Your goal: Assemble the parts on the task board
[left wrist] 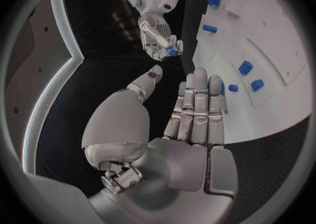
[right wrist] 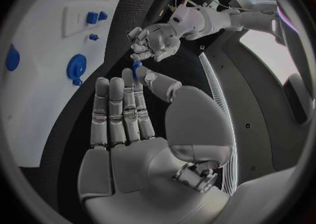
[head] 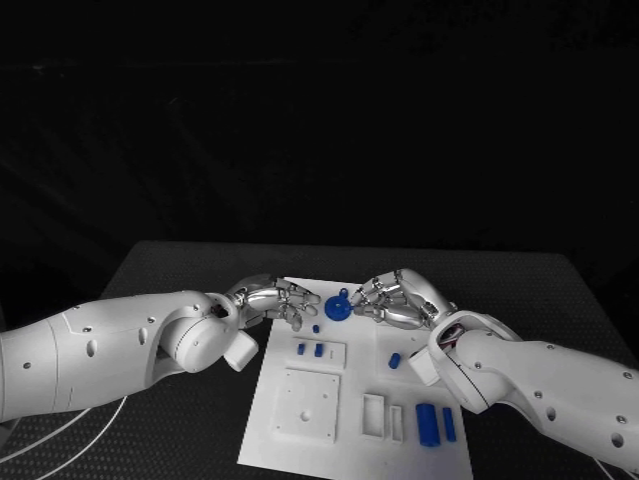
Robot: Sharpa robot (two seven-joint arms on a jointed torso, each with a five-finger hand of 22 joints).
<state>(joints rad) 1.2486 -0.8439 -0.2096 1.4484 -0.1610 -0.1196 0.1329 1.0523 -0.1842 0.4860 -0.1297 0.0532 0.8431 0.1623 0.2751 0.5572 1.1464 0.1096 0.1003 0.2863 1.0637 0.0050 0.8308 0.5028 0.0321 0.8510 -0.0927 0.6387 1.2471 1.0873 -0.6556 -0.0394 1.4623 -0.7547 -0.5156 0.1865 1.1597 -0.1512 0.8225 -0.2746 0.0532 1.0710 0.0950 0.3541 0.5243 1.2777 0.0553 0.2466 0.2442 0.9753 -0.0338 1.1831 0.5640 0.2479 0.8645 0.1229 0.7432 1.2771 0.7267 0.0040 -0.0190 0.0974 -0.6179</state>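
Observation:
The white task board [head: 351, 420] lies in the middle of the table. A round blue part [head: 337, 309] [right wrist: 77, 67] rests near its far edge, between my two hands. My right hand [head: 397, 298] [right wrist: 125, 124] hovers just right of it and pinches a small blue part [right wrist: 136, 66] [left wrist: 171, 51] between thumb and fingertip. My left hand [head: 272, 299] [left wrist: 194, 113] is over the board's far left corner, fingers straight, thumb apart, holding nothing. Two small blue parts [head: 309, 349] sit in a plate on the board; another blue part [head: 394, 360] is right of them.
Two longer blue parts [head: 436, 423] stand at the board's near right, beside white slotted blocks [head: 383, 416]. A square white plate [head: 312, 402] takes the near left of the board. White cables [head: 74, 430] lie on the table by my left arm.

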